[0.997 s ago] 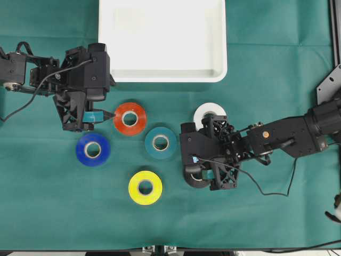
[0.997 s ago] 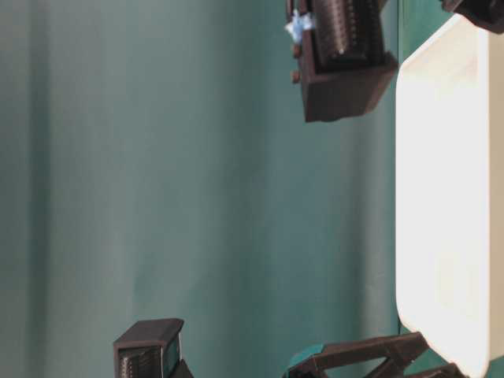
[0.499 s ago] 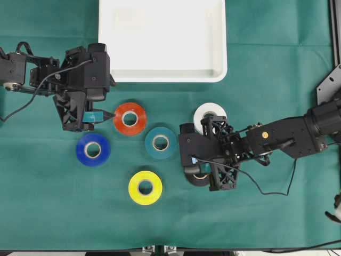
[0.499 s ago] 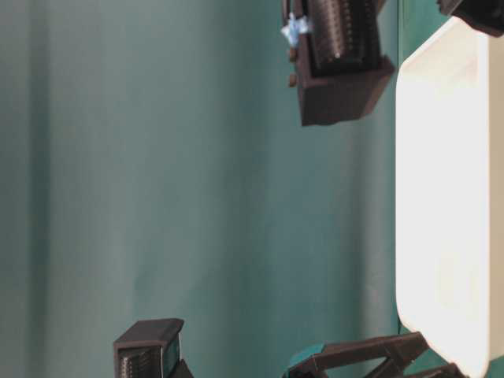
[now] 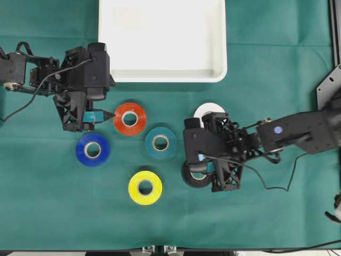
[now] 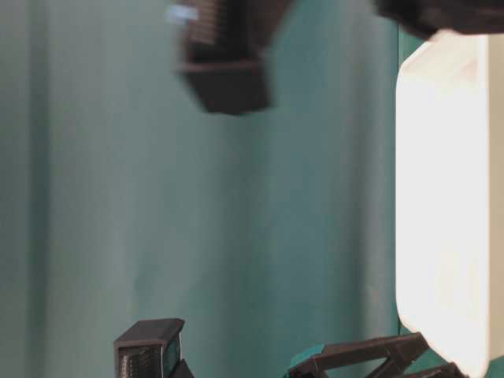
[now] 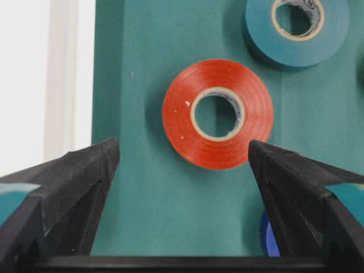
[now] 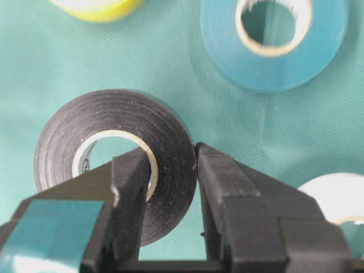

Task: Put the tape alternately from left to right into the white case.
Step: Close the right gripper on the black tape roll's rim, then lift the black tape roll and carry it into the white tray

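Five rolls of tape lie flat on the green cloth: red-orange (image 5: 130, 118), blue (image 5: 92, 149), teal (image 5: 161, 142), yellow (image 5: 145, 187) and white (image 5: 209, 110). My right gripper (image 5: 200, 168) is shut on the black roll (image 5: 191, 175). One finger sits inside its pale core, the other against its outer wall. In the right wrist view the black roll (image 8: 114, 153) is tilted up between the fingers (image 8: 227, 187). My left gripper (image 5: 101, 114) stands open just left of the red-orange roll (image 7: 218, 114), holding nothing. The white case (image 5: 170, 77) sits at the back with no roll in it.
In the right wrist view the teal roll (image 8: 273, 40), the yellow roll (image 8: 96, 8) and the white roll (image 8: 335, 196) lie close around the held one. A metal frame (image 5: 330, 80) stands at the right edge. The case rim (image 6: 449, 197) fills the right of the table-level view.
My right gripper has shut on the black roll and tipped it up, and that arm has shifted, blurred in the table-level view. The left arm has not moved.
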Action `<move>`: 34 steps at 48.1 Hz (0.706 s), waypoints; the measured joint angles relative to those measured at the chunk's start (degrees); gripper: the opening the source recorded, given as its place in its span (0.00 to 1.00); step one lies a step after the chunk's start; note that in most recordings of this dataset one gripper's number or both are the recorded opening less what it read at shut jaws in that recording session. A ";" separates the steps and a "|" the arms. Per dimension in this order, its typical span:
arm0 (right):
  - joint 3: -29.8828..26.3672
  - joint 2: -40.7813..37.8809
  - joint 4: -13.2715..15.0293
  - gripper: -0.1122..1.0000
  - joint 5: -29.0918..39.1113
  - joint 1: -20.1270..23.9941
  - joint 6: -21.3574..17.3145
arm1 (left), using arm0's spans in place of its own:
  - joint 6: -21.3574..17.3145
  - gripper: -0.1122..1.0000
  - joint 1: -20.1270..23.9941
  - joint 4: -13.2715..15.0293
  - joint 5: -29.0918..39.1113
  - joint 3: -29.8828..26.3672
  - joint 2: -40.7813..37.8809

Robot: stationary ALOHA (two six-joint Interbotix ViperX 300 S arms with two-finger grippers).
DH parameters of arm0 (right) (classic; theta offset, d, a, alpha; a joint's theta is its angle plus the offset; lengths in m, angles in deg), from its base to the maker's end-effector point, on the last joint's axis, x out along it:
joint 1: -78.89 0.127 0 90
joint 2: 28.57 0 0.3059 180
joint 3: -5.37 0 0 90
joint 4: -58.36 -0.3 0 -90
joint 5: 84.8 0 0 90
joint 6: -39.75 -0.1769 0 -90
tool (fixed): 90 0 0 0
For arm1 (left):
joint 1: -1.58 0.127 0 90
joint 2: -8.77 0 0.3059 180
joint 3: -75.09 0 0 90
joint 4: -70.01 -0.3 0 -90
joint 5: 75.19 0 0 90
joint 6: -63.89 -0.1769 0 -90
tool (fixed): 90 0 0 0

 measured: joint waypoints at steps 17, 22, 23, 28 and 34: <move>-0.44 4.04 3.16 0.35 3.34 -0.26 0.09 | 0.00 0.60 0.00 0.09 0.00 0.00 0.09; -0.53 4.04 3.52 0.35 3.34 -0.88 0.09 | 0.00 0.60 0.00 0.09 0.00 -0.09 0.00; -0.44 4.04 3.60 0.35 3.34 -1.05 0.09 | 0.00 0.61 0.09 0.00 0.00 -0.09 0.09; -0.62 4.04 4.66 0.35 3.34 -2.90 0.18 | 0.00 0.61 0.00 0.00 0.00 -0.09 0.09; -1.23 4.13 6.77 0.35 3.43 -6.33 0.09 | 0.00 0.60 0.00 0.09 0.00 -0.09 0.09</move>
